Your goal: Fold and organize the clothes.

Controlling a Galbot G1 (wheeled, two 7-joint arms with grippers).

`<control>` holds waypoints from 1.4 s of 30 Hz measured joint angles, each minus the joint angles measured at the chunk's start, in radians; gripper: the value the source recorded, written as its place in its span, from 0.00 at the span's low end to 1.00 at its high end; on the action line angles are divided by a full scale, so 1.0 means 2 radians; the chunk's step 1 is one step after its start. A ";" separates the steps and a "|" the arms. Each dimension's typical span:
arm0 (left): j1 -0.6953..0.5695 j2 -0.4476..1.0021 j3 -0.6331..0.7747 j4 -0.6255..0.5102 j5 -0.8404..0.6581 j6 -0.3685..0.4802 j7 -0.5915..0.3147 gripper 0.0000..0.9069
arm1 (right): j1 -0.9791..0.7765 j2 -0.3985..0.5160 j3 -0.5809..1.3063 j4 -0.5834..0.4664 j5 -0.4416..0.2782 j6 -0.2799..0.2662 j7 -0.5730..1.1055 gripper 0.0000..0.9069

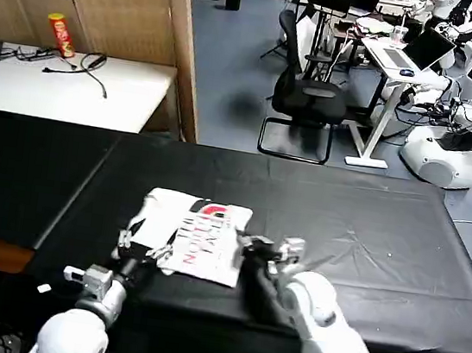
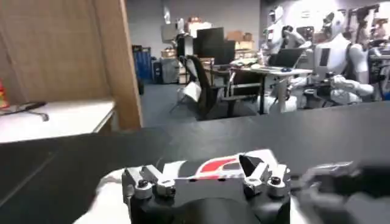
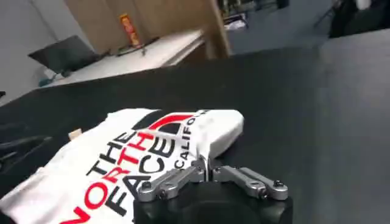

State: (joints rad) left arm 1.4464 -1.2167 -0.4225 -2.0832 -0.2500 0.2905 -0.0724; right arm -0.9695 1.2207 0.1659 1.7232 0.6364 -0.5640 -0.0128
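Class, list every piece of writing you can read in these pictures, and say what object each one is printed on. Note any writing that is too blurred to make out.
"THE NORTH FACE": black and red, on the folded white T-shirt lying on the black table.
"CALIFO...": smaller black letters beside it on the same shirt; the rest is hidden by a fold.
Red and yellow can on the white desk: its label is too small to read.

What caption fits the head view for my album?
Folded T-shirt on a black table, left gripper at its near edge and right gripper at its right edge.
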 joint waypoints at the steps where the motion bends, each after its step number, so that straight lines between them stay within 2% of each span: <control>1: 0.000 -0.001 -0.001 0.002 0.000 0.000 0.000 0.97 | -0.001 -0.013 0.004 0.002 0.004 -0.003 0.000 0.97; 5: -0.001 -0.008 -0.001 0.008 0.000 -0.001 -0.001 0.97 | -0.010 -0.067 0.020 0.020 0.001 -0.002 -0.018 0.97; 8: -0.004 -0.014 0.001 0.014 -0.001 0.000 -0.002 0.97 | -0.023 -0.101 0.032 0.038 -0.028 0.017 -0.040 0.97; 13: -0.006 -0.022 0.003 0.023 -0.013 -0.007 -0.003 0.97 | -0.058 -0.136 0.049 0.074 -0.096 0.076 -0.051 0.97; 19: 0.003 -0.015 0.002 0.035 -0.036 -0.046 0.005 0.97 | -0.119 -0.135 0.076 0.114 -0.172 0.188 -0.022 0.97; 21: 0.007 -0.013 0.002 0.036 -0.039 -0.046 0.001 0.97 | -0.141 -0.128 0.084 0.123 -0.186 0.215 -0.007 0.97; 24: 0.016 -0.008 0.003 0.028 -0.049 -0.042 -0.005 0.97 | -0.176 -0.111 0.098 0.134 -0.194 0.240 0.017 0.97; 32: 0.066 0.005 0.001 -0.020 -0.034 -0.030 -0.039 0.97 | -0.287 -0.068 0.143 0.165 -0.203 0.273 0.071 0.97; 42: 0.157 0.008 -0.001 -0.071 -0.038 -0.037 -0.081 0.97 | -0.408 -0.049 0.164 0.217 -0.202 0.277 0.129 0.97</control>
State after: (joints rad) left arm 1.7598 -1.2009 -0.4250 -2.2257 -0.3259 0.2175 -0.2349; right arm -1.7848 1.1227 0.4943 2.1568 0.2318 -0.0109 0.2448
